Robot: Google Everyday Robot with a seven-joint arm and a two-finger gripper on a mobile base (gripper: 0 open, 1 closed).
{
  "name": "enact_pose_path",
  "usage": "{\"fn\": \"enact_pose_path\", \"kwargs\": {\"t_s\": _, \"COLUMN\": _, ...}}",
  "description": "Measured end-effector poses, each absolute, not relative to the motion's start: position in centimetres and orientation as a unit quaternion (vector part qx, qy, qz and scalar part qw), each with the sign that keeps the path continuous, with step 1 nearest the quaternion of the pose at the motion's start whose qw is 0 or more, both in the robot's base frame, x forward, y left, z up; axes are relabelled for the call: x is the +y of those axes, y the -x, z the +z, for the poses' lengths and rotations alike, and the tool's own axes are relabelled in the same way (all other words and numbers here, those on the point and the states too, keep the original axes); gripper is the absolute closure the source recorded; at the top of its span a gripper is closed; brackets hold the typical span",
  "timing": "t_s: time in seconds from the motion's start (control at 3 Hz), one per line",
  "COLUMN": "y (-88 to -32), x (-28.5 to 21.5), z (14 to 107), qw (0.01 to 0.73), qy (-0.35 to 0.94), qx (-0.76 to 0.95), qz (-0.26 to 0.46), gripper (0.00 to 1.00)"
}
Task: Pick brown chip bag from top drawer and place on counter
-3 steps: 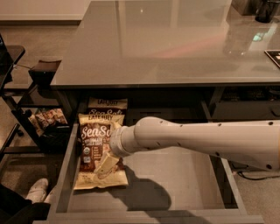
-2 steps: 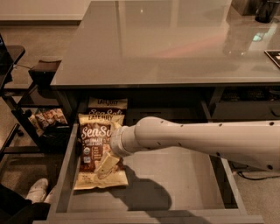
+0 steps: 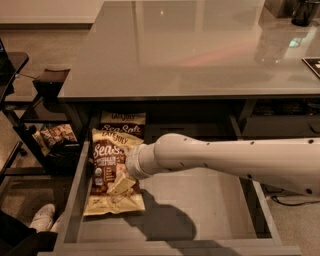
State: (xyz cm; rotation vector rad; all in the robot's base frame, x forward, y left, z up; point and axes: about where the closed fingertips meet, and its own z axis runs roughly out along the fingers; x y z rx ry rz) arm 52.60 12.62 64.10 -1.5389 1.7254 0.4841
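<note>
The brown chip bag (image 3: 106, 159) lies flat at the left end of the open top drawer (image 3: 210, 205), with its "Sea Salt" lettering facing up. My gripper (image 3: 121, 184) reaches in from the right on the long white arm and rests on the bag's right lower part, covering some of it. The counter (image 3: 190, 45) is the glossy grey slab above the drawer, and nothing of the task lies on it.
A second same-brand bag (image 3: 123, 122) lies behind the first, partly under the counter. A dark rack (image 3: 50, 135) with snack packets stands at the left. A white shoe (image 3: 42, 215) is at the lower left. Dark items (image 3: 300, 10) sit on the counter's far right.
</note>
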Motion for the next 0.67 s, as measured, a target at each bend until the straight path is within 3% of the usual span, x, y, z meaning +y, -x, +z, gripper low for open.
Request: {"fn": "enact_pose_path", "kwargs": {"t_s": 0.67, "y": -52.60, "x": 12.62, "z": 64.10, "qw": 0.380, "qy": 0.603, "qx": 0.676, "qz": 0.190, "gripper": 0.88}}
